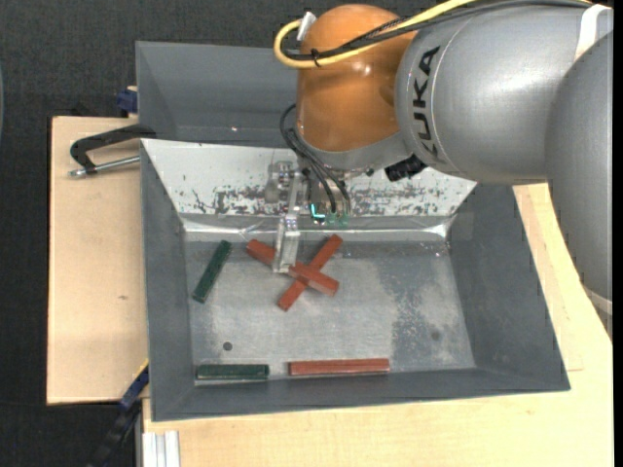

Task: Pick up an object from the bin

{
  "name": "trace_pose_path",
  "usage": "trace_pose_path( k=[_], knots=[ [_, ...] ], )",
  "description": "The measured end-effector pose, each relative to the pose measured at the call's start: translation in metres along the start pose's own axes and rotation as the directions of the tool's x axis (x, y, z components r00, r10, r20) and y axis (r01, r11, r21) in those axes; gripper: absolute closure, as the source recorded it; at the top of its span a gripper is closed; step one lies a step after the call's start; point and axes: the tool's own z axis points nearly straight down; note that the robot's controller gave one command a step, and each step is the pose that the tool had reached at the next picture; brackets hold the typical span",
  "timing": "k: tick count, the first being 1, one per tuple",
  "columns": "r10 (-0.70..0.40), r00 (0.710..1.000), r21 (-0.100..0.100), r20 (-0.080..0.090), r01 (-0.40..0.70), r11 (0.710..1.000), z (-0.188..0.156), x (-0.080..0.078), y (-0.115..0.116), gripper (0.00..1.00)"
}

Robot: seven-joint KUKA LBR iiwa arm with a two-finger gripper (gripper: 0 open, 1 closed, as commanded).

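Status, left to right. On the left of the bin [161,290] floor a dark green bar [210,270] lies tilted and alone. In the front-left corner a second dark green bar [232,371] lies flat along the front wall. Neither is near the tool.

Next is the left end of the upper of two crossed red bars [260,252] toward the back of the floor, just left of the gripper [289,261]. The gripper is low in the bin, pointing straight down, at or near floor level. I can't say if it touches. It sits at the left half of the cross's upper bar, which shows on both sides of the finger. I can't tell from here whether it's apart or together, and I see nothing I'd call gripped.

Further right a long red bar [338,366] lies flat by the front wall, well apart from the tool. The arm [506,76] with its orange cover [346,76] comes in from the right over the back wall.

My read: this is the descent/grasp step, nothing picked yet. The target is probably in the red cross, mid-floor toward the back. The next move needs a closure on one bar only, then a straight lift. The two bars overlap, so the upper could drag the lower or slip out. I'd confirm capture before raising.
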Motion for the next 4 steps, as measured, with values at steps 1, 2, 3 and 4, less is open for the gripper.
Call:
trace_pose_path(
  k=[1,2,3,4],
  knots=[
    [0.002,1.0,-0.001,0.008,-0.002,1.0,-0.005,-0.002,-0.001,0.0],
    [0.001,1.0,-0.002,0.013,-0.001,1.0,0.057,-0.003,0.008,0.0],
    [0.028,1.0,-0.001,-0.001,-0.028,1.0,0.076,0.002,-0.025,0.0],
    [0.055,0.998,-0.002,0.013,-0.055,0.998,0.107,0.006,-0.028,0.0]
  ],
)
